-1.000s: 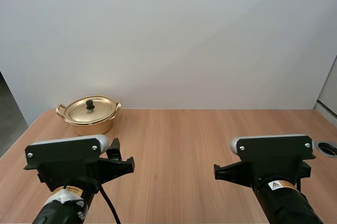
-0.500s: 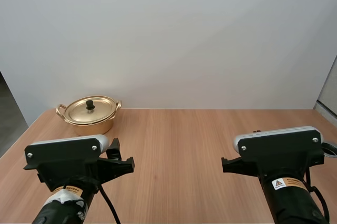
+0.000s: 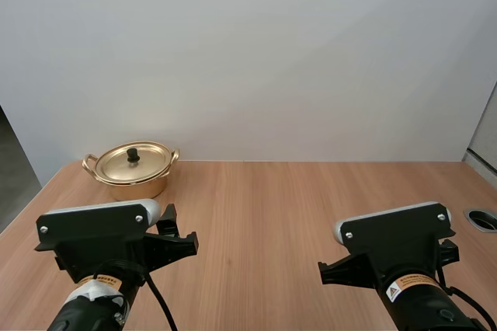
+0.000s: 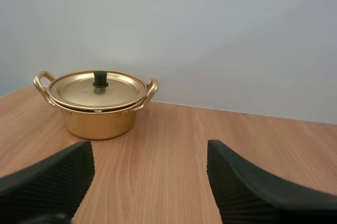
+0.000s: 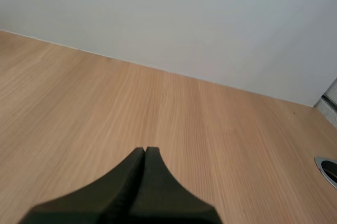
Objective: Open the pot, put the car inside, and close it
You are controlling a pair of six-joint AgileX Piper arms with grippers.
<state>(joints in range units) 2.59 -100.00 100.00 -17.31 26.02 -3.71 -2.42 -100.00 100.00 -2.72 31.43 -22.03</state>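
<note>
Well back, gold pot (image 3: 132,185), lid (image 3: 147,163) on.

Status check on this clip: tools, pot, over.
Left tool open, facing pot, apart from it. Right tool shut over table. Lid on pot.

The lid (image 4: 98,88) sits on the pot (image 4: 97,121) ahead of the left end effector (image 4: 149,153), hiding its inside. That end effector's fingers (image 4: 247,187) are cut off at the picture's edge behind their tips. Right of the right end effector (image 5: 145,151), a round hole (image 5: 329,169) in the table (image 5: 79,103) is also cut by the edge.
</note>
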